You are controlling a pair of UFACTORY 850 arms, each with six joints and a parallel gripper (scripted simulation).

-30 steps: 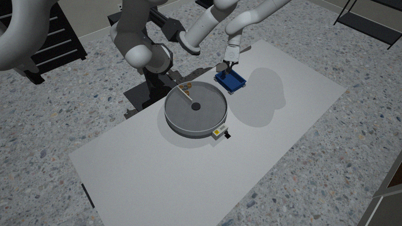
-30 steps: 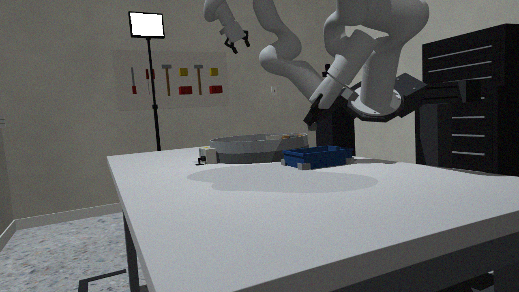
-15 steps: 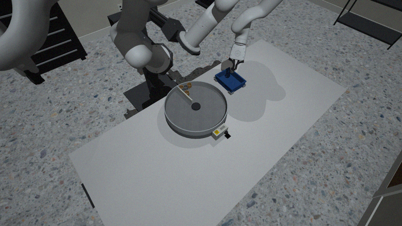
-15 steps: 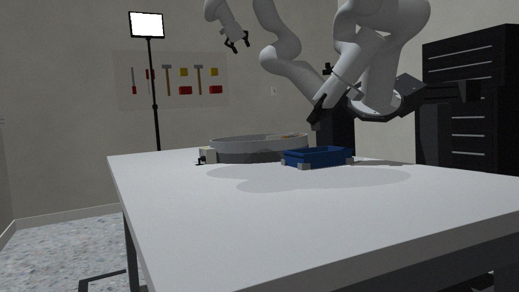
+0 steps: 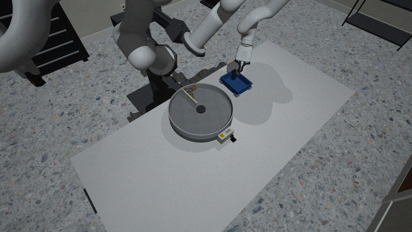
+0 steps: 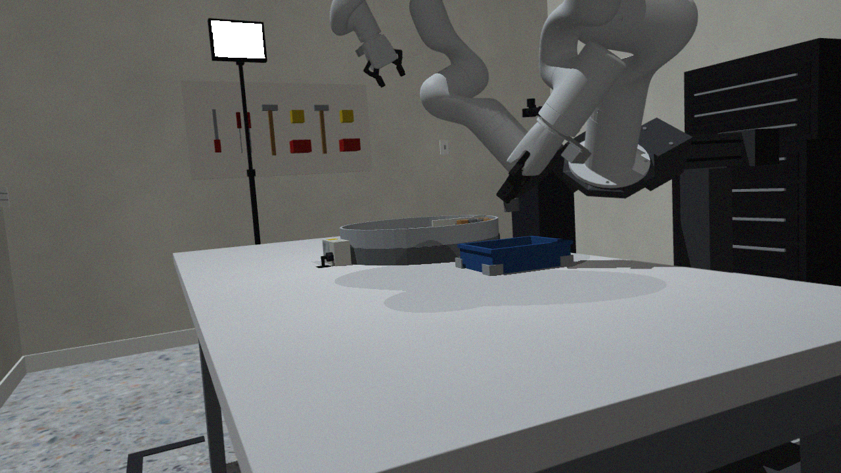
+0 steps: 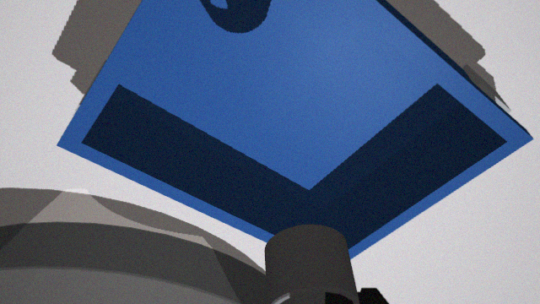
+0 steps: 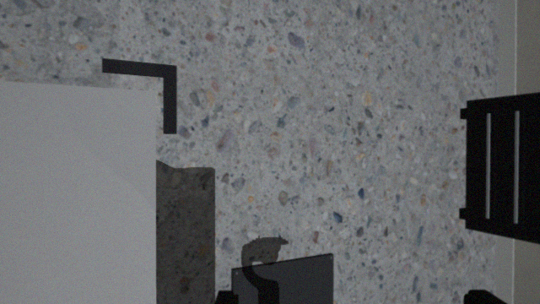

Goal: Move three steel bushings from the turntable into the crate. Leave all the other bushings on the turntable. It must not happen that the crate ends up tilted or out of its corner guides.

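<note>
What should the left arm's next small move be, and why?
Probably ease the left gripper inward over the crate before lowering: the steel bushing it grips hangs above rim height and overlaps the crate's edge in the top and left wrist views.

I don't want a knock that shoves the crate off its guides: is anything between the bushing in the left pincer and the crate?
Nothing visible stands between the steel bushing in the left pincer and the blue crate. Its raised rim probably still needs clearing.
</note>
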